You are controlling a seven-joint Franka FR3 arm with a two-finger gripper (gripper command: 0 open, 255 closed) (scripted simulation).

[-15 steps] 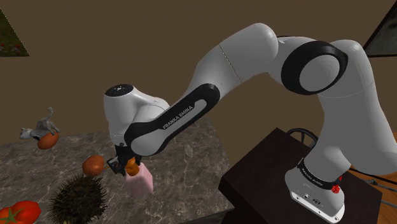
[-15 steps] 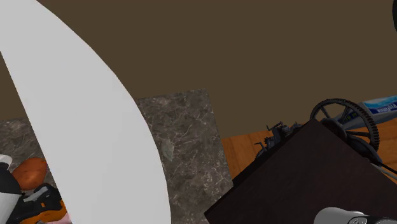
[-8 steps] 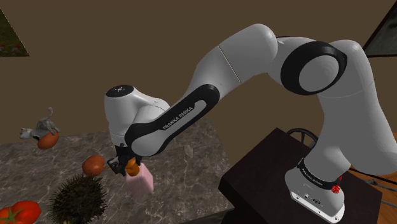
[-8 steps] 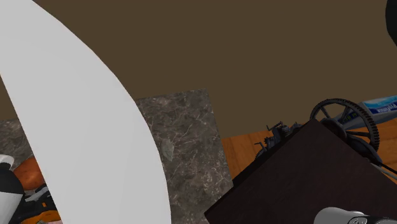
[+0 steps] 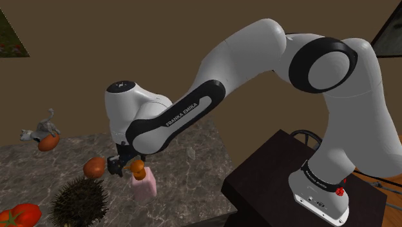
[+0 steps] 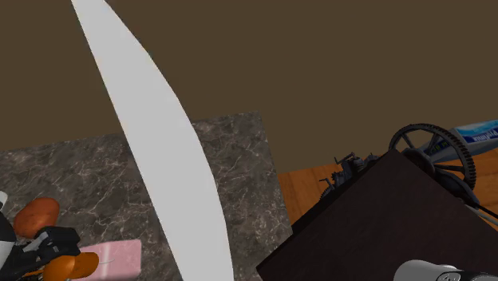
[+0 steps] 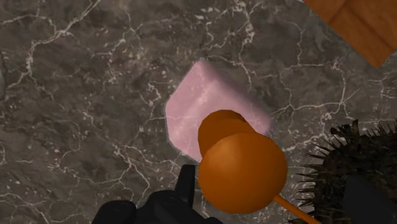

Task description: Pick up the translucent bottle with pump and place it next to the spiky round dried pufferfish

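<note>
The pump bottle [image 5: 144,187] has a pale pink body and a round orange pump head [image 5: 137,169]. It stands on the dark marble top [image 5: 187,161], just to the shoulder view's right of the spiky dark pufferfish [image 5: 78,201]. My gripper [image 5: 129,167] hangs at the pump head. In the wrist view the gripper [image 7: 275,179] is open: the orange pump head [image 7: 242,170] sits between the fingers, with the pink body [image 7: 203,102] below it. One finger [image 7: 186,181] is close beside the pump head and the other is well clear of it. The pufferfish's spines [image 7: 347,149] are right beside the bottle.
A brown egg-shaped thing [image 5: 94,167] lies behind the pufferfish, and a red tomato [image 5: 19,215] at its left. A grey figurine with an orange ball [image 5: 46,138] sits further back. The dark stand [image 5: 270,174] is at the lower right. My white forearm [image 6: 160,160] crosses the second exterior view.
The fingers have come apart and let go of the pump head. The forearm has swung up a little, uncovering more of the marble and the pink bottle in the second exterior view.
</note>
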